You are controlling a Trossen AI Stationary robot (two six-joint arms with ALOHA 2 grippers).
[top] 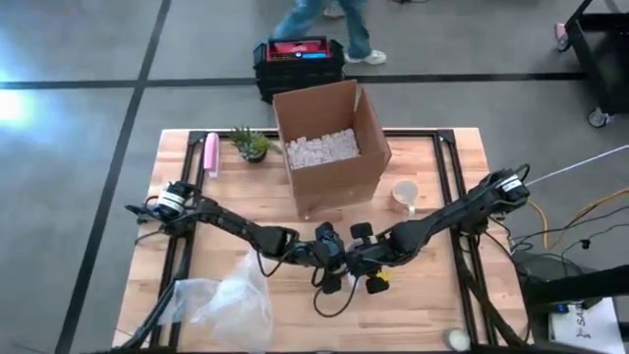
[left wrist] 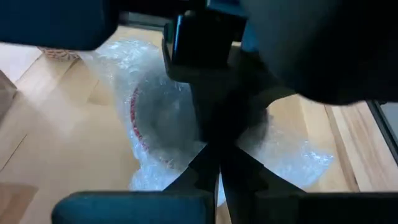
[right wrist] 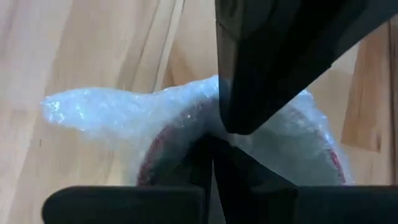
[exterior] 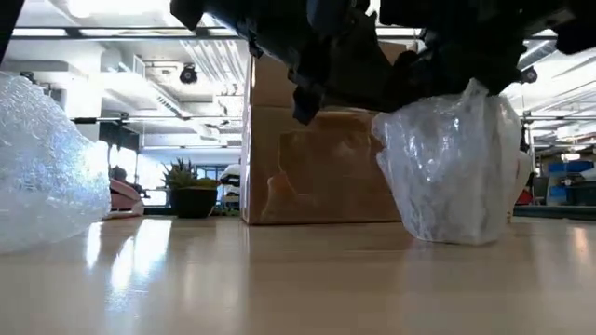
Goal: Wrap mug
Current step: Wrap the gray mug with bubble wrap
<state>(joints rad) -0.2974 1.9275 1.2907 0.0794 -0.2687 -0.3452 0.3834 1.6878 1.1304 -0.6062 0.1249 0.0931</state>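
Wrapped mug at the middle of the table, standing on the wood under both arms, red rim faint through the clear bubble film. Left pincer reaching in from 9 o'clock, fingers closed to a point, nipping the film at the top of the bundle. Right pincer coming in from 3 o'clock, fingers likewise pressed together on the film, just beside the other. Open cardboard box at 12 o'clock from the bundle, white packing pieces inside. Bare beige mug at 2 o'clock, just beside the box. Small potted plant and a pink object at 10 to 11 o'clock, near the far edge. Loose sheet of bubble film crumpled at 8 o'clock, well apart from the bundle. Beyond the table at 12 o'clock, a black crate on the floor and a person's legs
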